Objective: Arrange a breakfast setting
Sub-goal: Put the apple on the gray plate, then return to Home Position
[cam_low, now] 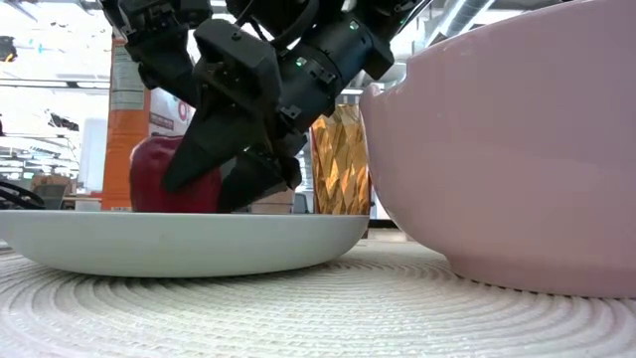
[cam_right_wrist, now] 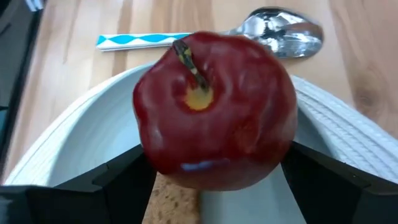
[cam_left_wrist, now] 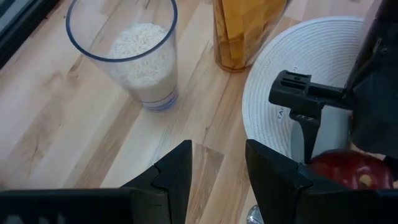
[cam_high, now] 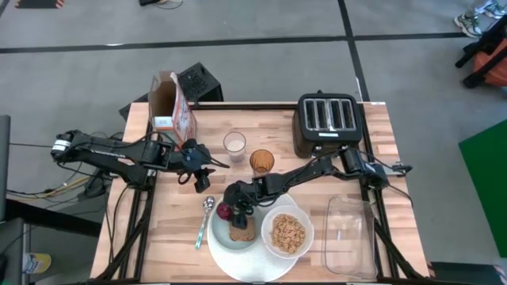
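overhead and close right wrist views share the dark red fruit [cam_high: 226,211].

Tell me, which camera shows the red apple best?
The right wrist view: the apple fills it, stem up, between the right gripper's open fingers. The low view shows one side, the left wrist view a sliver, the high view a small dark spot.

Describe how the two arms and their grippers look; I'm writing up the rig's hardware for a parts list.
Both arms are dark, jointed and slim, with black cables running along them. The left arm has a white band near its base, and its gripper has two flat, angular black fingers. The right gripper has matching wedge-shaped black fingers, with small green lights on the housing above.
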Robot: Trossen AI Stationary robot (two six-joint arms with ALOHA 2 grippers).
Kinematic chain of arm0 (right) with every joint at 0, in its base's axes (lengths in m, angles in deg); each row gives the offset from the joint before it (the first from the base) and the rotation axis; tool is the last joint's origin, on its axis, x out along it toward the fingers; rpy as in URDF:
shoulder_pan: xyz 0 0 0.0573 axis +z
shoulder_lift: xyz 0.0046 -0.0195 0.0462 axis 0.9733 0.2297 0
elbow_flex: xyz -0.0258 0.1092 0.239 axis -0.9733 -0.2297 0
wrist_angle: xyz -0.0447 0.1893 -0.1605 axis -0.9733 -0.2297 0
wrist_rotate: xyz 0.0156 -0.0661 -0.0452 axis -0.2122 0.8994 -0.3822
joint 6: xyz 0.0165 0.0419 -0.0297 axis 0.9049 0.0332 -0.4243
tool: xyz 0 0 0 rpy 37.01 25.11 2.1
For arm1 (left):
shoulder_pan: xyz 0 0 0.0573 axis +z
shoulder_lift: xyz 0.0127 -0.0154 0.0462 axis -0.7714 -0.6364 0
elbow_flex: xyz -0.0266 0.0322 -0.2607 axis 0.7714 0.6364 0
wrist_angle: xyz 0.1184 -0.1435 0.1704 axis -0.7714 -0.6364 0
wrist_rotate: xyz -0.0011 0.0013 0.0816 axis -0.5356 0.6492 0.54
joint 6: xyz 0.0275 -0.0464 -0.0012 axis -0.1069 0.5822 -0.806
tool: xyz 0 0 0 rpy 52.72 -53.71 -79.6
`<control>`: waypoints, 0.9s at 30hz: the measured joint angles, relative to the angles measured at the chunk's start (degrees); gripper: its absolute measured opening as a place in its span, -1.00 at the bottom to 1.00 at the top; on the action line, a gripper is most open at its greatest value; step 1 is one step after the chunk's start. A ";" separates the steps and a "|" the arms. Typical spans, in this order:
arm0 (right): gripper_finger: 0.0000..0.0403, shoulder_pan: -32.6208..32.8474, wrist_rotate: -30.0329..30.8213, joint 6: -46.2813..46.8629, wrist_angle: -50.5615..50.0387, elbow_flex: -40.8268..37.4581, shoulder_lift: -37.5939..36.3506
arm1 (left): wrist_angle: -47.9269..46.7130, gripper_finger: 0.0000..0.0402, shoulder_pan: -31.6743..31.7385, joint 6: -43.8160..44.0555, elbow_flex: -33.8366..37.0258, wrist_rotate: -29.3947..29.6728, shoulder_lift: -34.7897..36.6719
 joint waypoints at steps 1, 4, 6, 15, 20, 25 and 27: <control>0.76 -0.11 -0.58 0.03 0.01 0.00 0.00 | 0.00 -0.32 0.00 0.00 0.00 0.00 0.00; 0.76 -0.21 -1.65 0.04 0.02 0.00 0.00 | 0.00 -0.32 -0.02 0.00 0.00 0.00 0.00; 0.76 -0.35 -1.74 0.04 0.00 0.00 0.00 | 0.00 -0.32 0.00 0.00 0.00 0.02 0.00; 0.76 -0.55 -4.44 0.41 -2.63 0.00 -0.89 | -0.03 -0.32 0.00 0.00 0.00 0.02 0.00; 0.76 -0.73 -4.66 0.38 -4.20 -0.11 -3.09 | -0.04 -0.32 0.00 0.00 0.00 0.03 0.00; 0.76 -0.88 -4.61 0.01 -6.49 -0.09 -6.70 | 0.68 -0.32 0.00 0.00 -0.02 0.07 0.02; 0.76 -0.86 -4.54 -0.52 -7.39 0.06 -8.89 | 0.55 -0.32 0.00 0.00 -0.03 0.04 0.16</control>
